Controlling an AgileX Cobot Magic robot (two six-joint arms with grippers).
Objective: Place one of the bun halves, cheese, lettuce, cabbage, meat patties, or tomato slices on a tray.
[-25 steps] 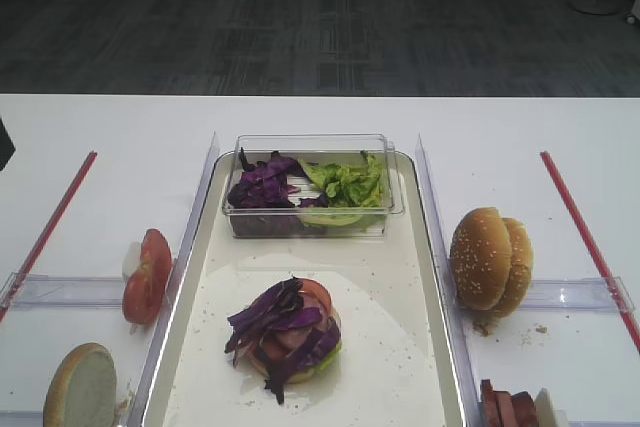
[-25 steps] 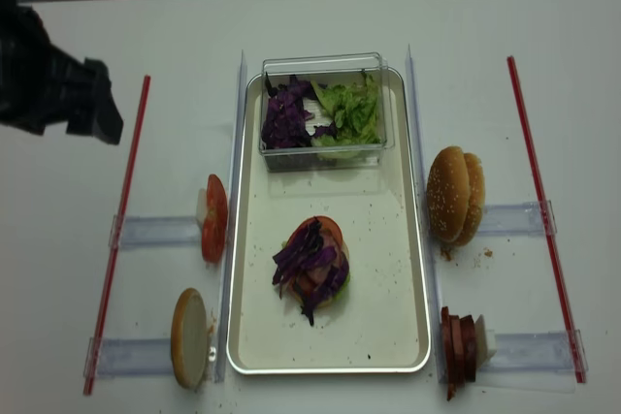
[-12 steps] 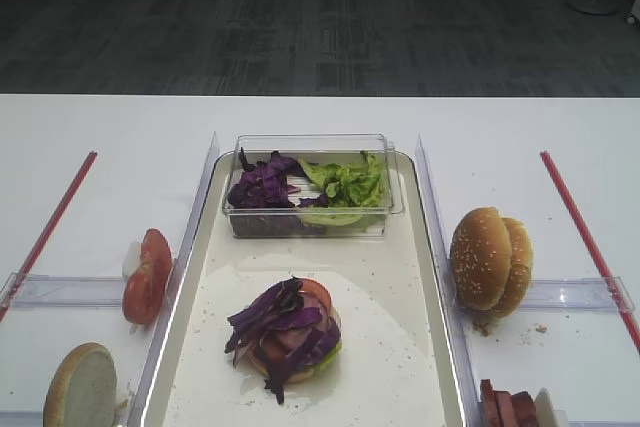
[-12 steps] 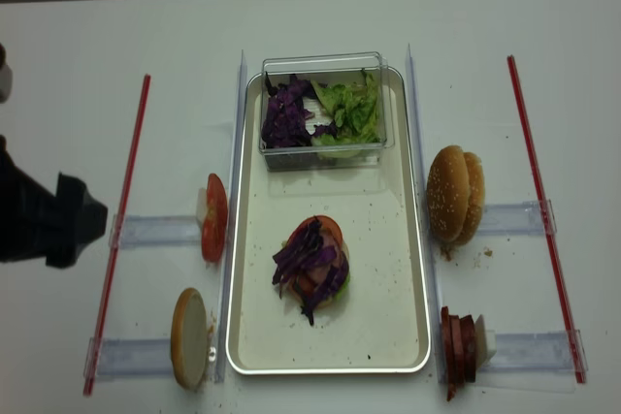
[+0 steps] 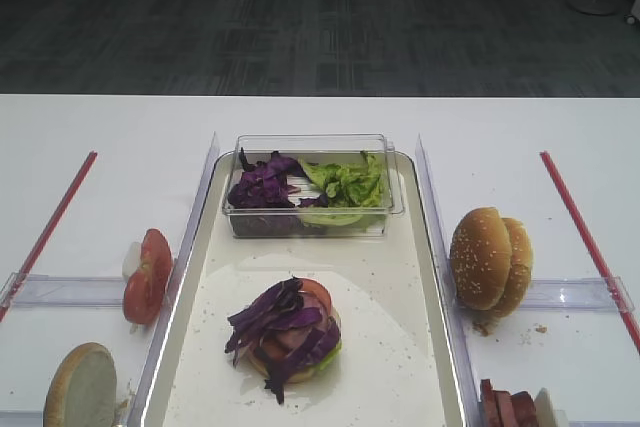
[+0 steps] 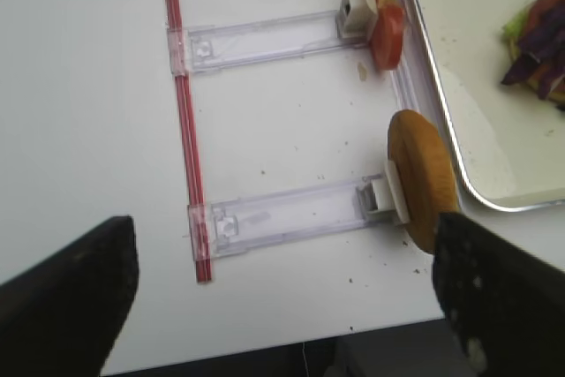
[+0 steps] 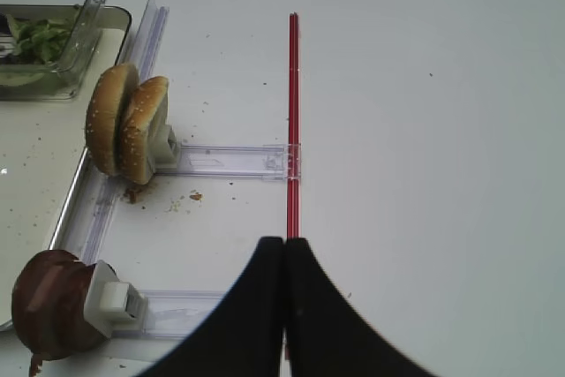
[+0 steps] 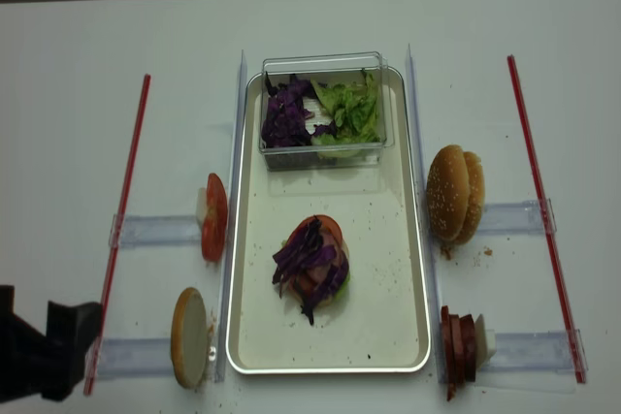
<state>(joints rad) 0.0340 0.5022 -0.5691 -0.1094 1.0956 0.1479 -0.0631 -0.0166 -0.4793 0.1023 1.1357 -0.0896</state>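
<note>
Retreat is the story on the left: the left gripper (image 8: 44, 351), which a second ago hung over the table's far-left area and half a second ago was level with the tomato rack, now sits down at the near-left corner of the table, and the left wrist view shows its jaws spread wide with nothing between them. Just beside it stands a lone bun half (image 8: 190, 336) on edge in its clear rack, at the tray's near-left corner, and farther up the tray's left edge the tomato slices (image 8: 213, 217) stand upright, untouched. On the tray (image 8: 383, 336) itself, a stack has been built mid-floor: purple cabbage (image 8: 309, 257) draped over red and pink layers with a fringe of green at the near side. The clear box (image 8: 325, 63) at the tray's far end holds more cabbage at left and lettuce (image 8: 351, 111) at right. Off the tray's right edge two bun halves (image 8: 454, 193) stand together in their rack, and the meat patties (image 8: 458, 341) wait near the near-right corner. The right gripper (image 7: 284, 306) hovers over the table's right side, fingers pressed together, empty. The judgement: a cabbage placement looks finished, the left arm is pulling clear, and a top bun would seem the likely next pick.
</note>
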